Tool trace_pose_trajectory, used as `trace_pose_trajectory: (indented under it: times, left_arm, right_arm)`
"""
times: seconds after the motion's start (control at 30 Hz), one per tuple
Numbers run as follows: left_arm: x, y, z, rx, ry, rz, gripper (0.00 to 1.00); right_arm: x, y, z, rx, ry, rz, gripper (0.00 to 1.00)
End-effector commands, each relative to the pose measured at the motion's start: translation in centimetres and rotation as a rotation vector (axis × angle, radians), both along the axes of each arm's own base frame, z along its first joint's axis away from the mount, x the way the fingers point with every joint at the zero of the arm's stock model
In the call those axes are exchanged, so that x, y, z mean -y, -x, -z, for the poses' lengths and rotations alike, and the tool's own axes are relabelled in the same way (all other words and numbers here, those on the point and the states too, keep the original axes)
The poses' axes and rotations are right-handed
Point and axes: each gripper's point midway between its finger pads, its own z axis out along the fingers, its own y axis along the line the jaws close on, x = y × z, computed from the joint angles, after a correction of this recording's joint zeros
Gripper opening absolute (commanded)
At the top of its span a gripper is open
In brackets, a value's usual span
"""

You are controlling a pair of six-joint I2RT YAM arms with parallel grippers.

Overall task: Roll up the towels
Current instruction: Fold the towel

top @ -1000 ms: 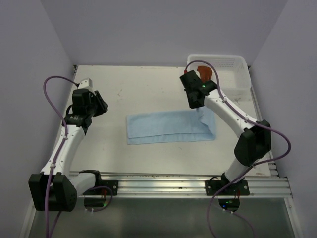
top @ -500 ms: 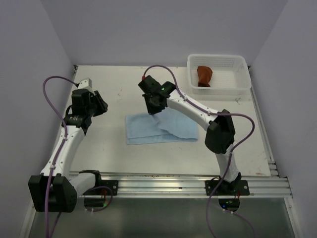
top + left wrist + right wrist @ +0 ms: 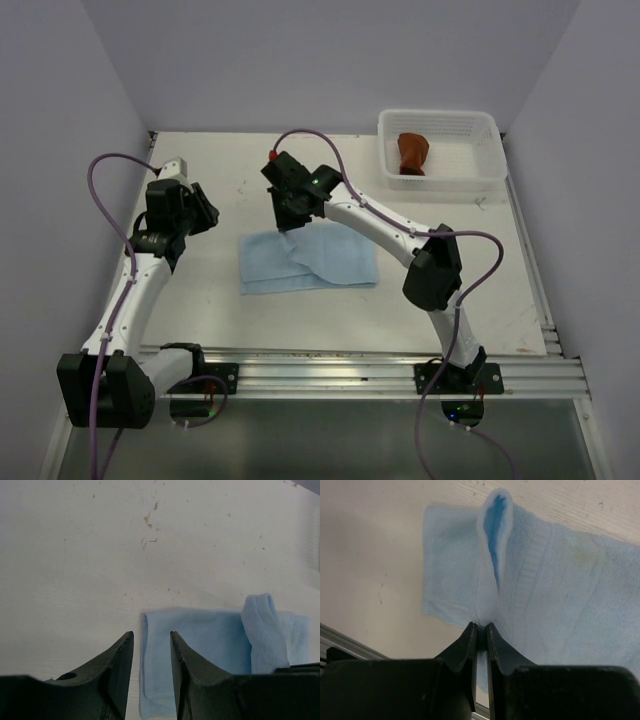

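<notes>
Since a moment ago the right jaws have pulled their pinched fold of the light blue towel (image 3: 330, 268) further left across the desk (image 3: 300, 170), the whole cloth sliding left with them, while the left arm (image 3: 135, 285) has stayed put. The right jaws are clamped nearly shut on a raised ridge toward the towel's near edge; the left jaws stand partly open, hovering near its left edge without touching. The rust-red towel (image 3: 411, 153) lies in the white mesh basket (image 3: 490, 165) at the far right corner, well apart, with bare desk right of the blue towel.
</notes>
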Motion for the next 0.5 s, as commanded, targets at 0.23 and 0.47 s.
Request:
trace_pose_trajectory:
  times: [0.23,0.47]
  left_arm:
    - [0.2,-0.2,-1.0,0.053,-0.024,0.02,0.4]
    - [0.2,-0.2,-1.1,0.055,-0.025,0.019,0.4]
  right_arm:
    - [-2.0,-0.2,-3.5,0.055,-0.105,0.028,0.0]
    - [-2.1,-0.2,-6.4,0.102,-0.125,0.029,0.0]
